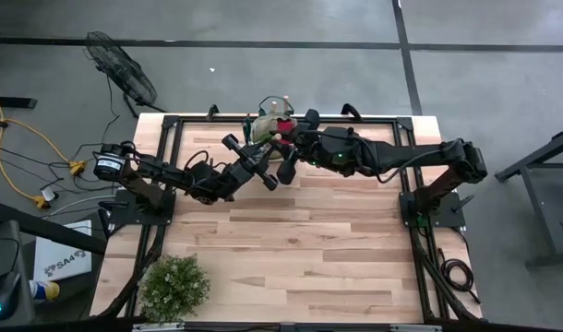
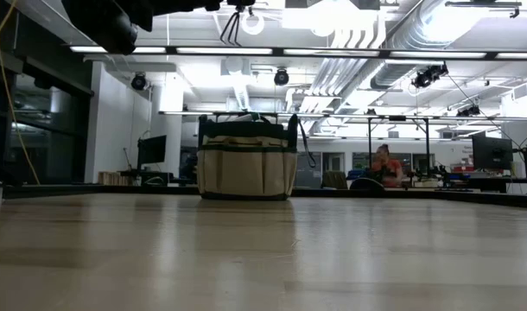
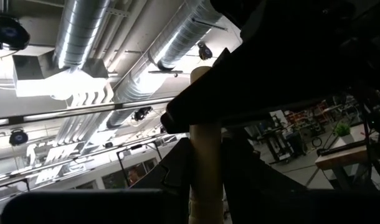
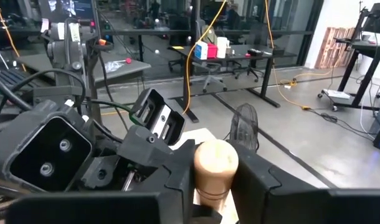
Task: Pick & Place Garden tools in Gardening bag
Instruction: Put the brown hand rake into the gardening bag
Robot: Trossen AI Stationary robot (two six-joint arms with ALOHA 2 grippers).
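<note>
Currently:
- left gripper point(image 1: 265, 175) raised above the table point(image 1: 291, 240), just in front of the gardening bag point(image 1: 274, 127); jaws clamped on a wooden handle point(image 3: 205, 162).
- right gripper point(image 1: 286, 143) over the bag's rim, fingers closed around a wooden tool handle point(image 4: 215, 167).
- bag at the table's far edge, centre.

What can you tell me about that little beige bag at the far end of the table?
The gardening bag is a small round tote of beige fabric with dark trim along its rim and base and outer pockets. It stands upright on the wooden table at its far edge, near the middle. From above, something red and some green show at its mouth, and both arms reach toward it. Whether either arm touches it cannot be told.
</note>
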